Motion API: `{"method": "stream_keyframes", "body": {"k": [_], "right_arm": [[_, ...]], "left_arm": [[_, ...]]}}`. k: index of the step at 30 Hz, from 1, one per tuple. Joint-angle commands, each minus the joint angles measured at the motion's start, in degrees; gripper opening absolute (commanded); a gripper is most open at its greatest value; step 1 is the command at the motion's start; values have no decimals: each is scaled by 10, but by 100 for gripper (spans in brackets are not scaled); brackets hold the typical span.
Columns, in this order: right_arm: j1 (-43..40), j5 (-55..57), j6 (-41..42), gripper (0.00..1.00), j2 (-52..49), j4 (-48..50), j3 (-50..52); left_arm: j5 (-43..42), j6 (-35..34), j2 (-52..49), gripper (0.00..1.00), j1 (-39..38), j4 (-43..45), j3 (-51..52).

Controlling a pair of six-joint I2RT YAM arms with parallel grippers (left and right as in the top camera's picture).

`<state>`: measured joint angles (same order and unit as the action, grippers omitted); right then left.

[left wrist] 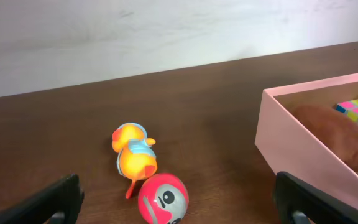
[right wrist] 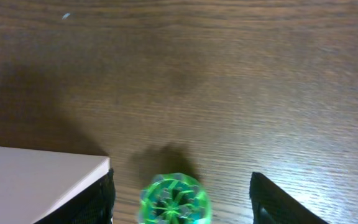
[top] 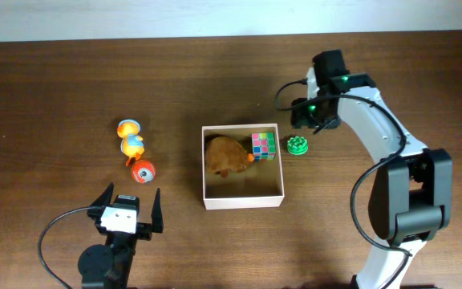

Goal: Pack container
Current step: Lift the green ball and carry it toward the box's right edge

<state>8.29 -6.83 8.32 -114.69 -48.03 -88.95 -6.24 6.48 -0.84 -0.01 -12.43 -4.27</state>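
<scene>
Cardboard by the look of it, the container point(top: 244, 201) sits open-topped in the middle of the tabletop point(top: 54, 80), between the two arms. It is probably light and fairly stiff, but its thin walls could flex, and it could slide under a push. A hold looks best on a wall near a corner, pinched from above. In its far half lie a brown plush toy point(top: 226, 156) and a colourful cube point(top: 264, 145). Just outside its far right corner rests a small green toy point(right wrist: 174, 199). The right fingers point(right wrist: 275, 202) stand apart above and beyond it, touching nothing. Apart on the left lie a duck toy point(left wrist: 132, 155) and a red ball point(left wrist: 163, 198). The left fingers point(left wrist: 51, 202) gape wide and empty, aimed at the ball.
</scene>
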Motion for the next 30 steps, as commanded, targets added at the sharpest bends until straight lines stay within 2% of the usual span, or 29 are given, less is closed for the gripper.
{"method": "stream_keyframes", "body": {"k": [1, 9, 30], "right_arm": [[8, -5, -3, 64, -23, 2, -1], [14, -12, 2, 64, -69, -22, 3], [18, 16, 3, 69, -69, -97, 3]], "left_arm": [[-4, 9, 5, 99, 2, 2, 4], [-4, 9, 5, 99, 2, 2, 4], [-4, 9, 5, 99, 2, 2, 4]]}}
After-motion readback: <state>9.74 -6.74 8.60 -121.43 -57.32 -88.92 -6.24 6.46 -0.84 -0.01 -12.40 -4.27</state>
